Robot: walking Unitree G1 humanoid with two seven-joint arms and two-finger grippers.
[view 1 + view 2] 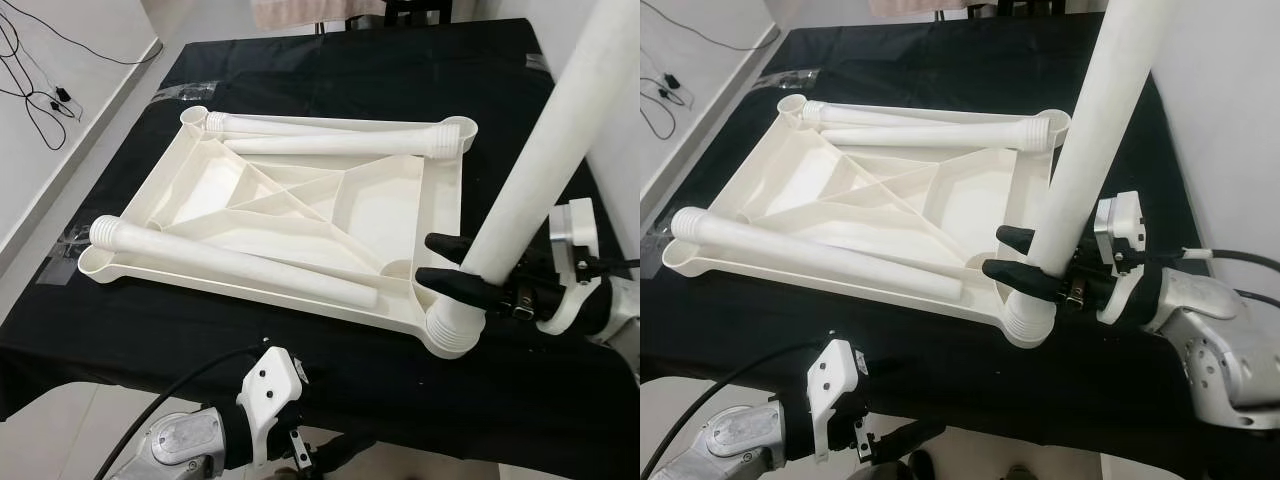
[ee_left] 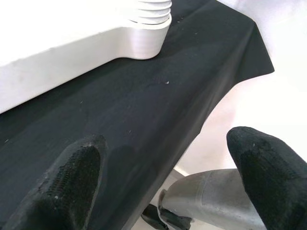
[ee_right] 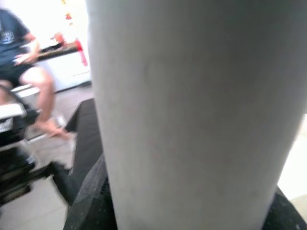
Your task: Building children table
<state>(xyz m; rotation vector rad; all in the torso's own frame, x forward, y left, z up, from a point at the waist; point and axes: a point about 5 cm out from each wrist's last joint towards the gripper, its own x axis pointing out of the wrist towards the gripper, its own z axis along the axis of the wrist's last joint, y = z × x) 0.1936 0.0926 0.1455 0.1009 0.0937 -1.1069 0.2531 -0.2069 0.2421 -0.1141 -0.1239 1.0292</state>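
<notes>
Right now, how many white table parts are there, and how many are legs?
Legs: 4, one standing leg held by the right gripper in a corner socket, three loose legs lying on the tabletop.
Tabletop: 1, upside down.
Total: 5 white parts.

Head stereo pair looks forward-down over inverted tabletop on black cloth. Left wrist view sits low at cloth's near edge; right wrist view pressed against upright leg.
</notes>
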